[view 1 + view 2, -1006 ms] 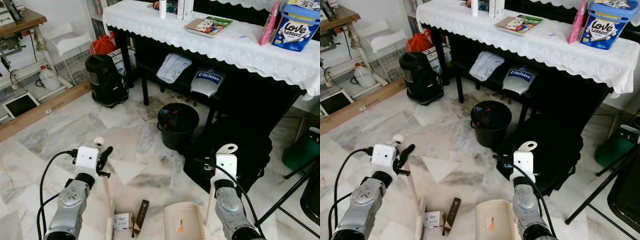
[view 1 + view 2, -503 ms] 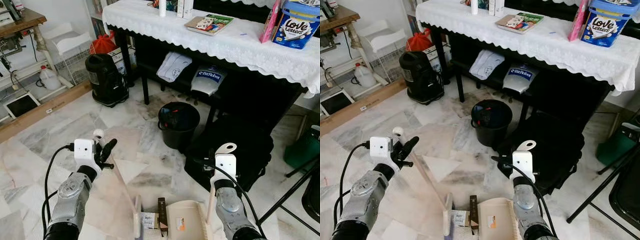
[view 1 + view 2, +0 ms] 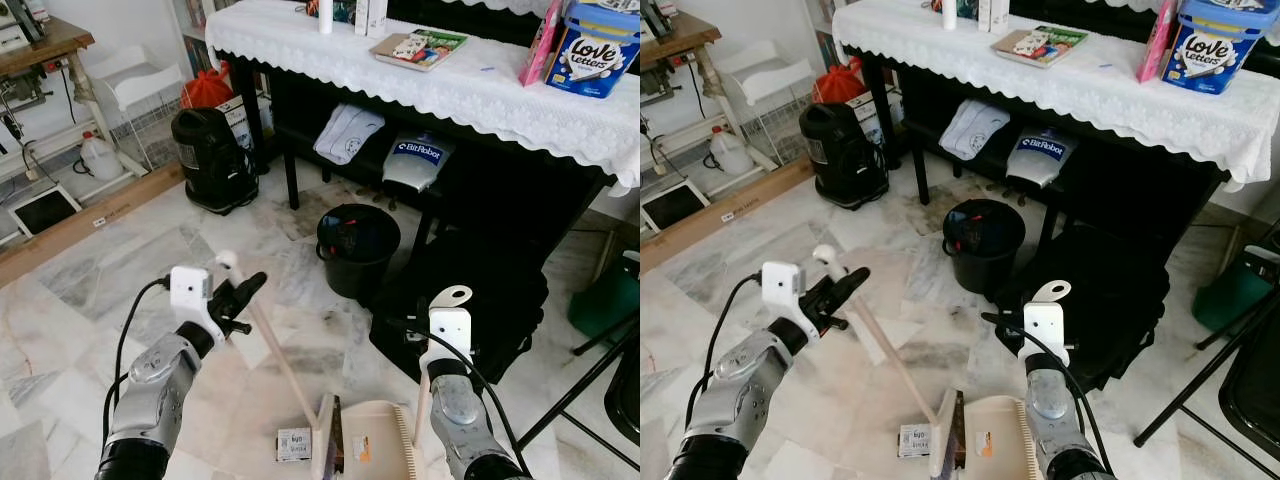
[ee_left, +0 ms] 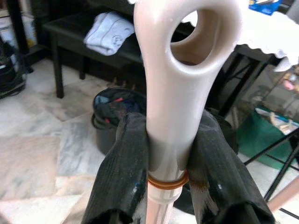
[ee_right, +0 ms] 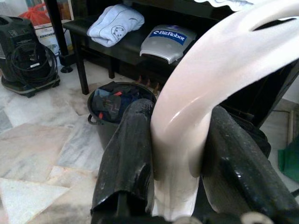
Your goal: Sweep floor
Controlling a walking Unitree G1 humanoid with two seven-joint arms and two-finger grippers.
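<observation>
My left gripper (image 3: 240, 295) is shut on the top of a beige broom handle (image 3: 280, 360), with its black fingers (image 4: 126, 154) clamped on either side just below the handle's loop. The broom slants down to its head (image 3: 325, 455), which stands against the left edge of a beige dustpan (image 3: 378, 450) on the marble floor. A brown flat piece (image 3: 958, 440) lies between broom head and pan. A small white box (image 3: 293, 443) lies just left of the broom head. My right gripper (image 5: 182, 112) is shut on the dustpan's upright handle (image 3: 453, 298).
A black bin (image 3: 357, 250) with rubbish stands ahead, and a black bag (image 3: 480, 300) lies to its right. A black vacuum cleaner (image 3: 210, 160) sits at the left. A table with a white lace cloth (image 3: 480, 90) spans the back. Black stand legs (image 3: 580, 385) cross the right.
My left gripper has swung right, sweeping the broom head rightward. The white box and brown piece were pushed along; the brown piece now lies at the dustpan's edge. The right arm has stayed put.
</observation>
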